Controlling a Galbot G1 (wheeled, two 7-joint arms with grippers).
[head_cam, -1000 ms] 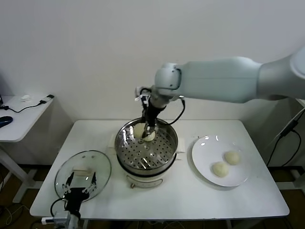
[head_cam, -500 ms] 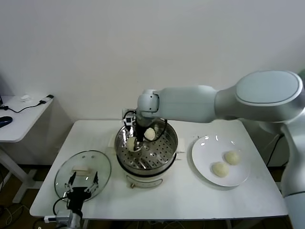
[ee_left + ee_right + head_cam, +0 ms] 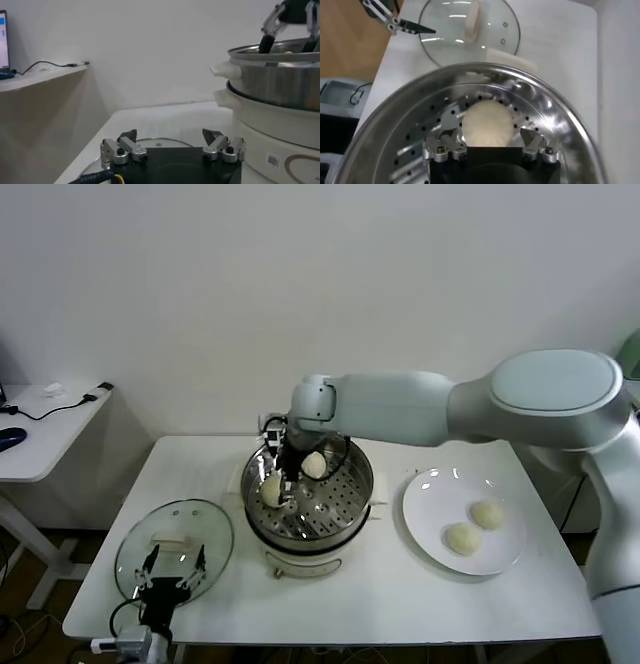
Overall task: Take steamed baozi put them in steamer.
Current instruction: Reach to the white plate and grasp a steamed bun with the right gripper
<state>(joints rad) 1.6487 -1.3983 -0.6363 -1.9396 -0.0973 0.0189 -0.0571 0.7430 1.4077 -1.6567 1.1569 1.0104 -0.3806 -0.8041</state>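
The right gripper [image 3: 282, 484] is hovering inside the shiny stainless-steel steamer [image 3: 352, 506], fingers spread around a pale cream-white bun [image 3: 486, 124] lying on the perforated tray directly between them; the left gripper [image 3: 170, 578] is idling over the round glass lid [image 3: 140, 546].

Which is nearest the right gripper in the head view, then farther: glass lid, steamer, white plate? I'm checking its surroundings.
From the right gripper:
1. Steamer, directly around it.
2. Glass lid, front-left.
3. White plate, on the robot's right.
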